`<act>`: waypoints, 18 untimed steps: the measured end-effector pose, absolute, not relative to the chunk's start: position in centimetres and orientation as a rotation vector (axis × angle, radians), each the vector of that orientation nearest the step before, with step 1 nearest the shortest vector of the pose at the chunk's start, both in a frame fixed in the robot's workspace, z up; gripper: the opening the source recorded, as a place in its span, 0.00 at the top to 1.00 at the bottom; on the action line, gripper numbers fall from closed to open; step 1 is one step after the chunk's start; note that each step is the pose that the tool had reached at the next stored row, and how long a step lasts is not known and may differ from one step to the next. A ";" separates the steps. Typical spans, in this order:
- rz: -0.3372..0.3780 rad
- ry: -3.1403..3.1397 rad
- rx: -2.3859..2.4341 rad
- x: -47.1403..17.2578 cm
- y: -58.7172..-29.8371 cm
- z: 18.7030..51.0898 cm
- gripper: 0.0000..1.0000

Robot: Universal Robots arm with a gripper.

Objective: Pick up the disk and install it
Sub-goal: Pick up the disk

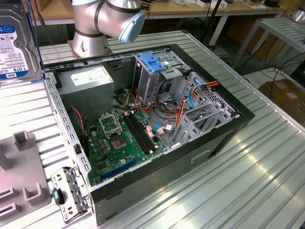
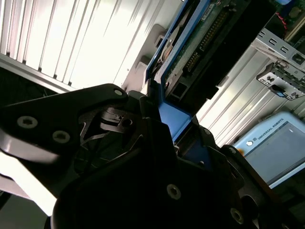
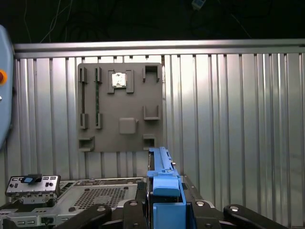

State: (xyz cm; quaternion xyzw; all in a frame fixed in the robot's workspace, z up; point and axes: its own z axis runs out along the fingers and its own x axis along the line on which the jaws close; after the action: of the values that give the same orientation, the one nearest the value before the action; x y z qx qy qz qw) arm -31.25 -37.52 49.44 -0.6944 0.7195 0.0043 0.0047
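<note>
Aloft, gripper (image 3: 166, 204) clamps disk (image 3: 159, 164) above ribbed metal table (image 3: 238, 119).

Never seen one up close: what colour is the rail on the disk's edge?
Blue. The rail on the disk shows best in the first wrist view.

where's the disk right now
The disk is at the exterior view's far left, held up beside the computer case; the first wrist view shows the end effector clamped on it.

A ribbed metal table (image 1: 257, 176) fronts a wooden workbench (image 1: 190, 10).
</note>
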 end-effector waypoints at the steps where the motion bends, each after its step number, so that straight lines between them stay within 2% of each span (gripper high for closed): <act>1: 0.013 2.254 -2.175 -31.2 -37.5 49.4 0.63; 18: 0.013 2.254 -2.175 -29.5 -37.5 49.4 0.63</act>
State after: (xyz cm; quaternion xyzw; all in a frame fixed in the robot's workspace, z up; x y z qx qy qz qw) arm -29.46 -37.52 49.45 -0.6944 0.7196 0.0043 0.0047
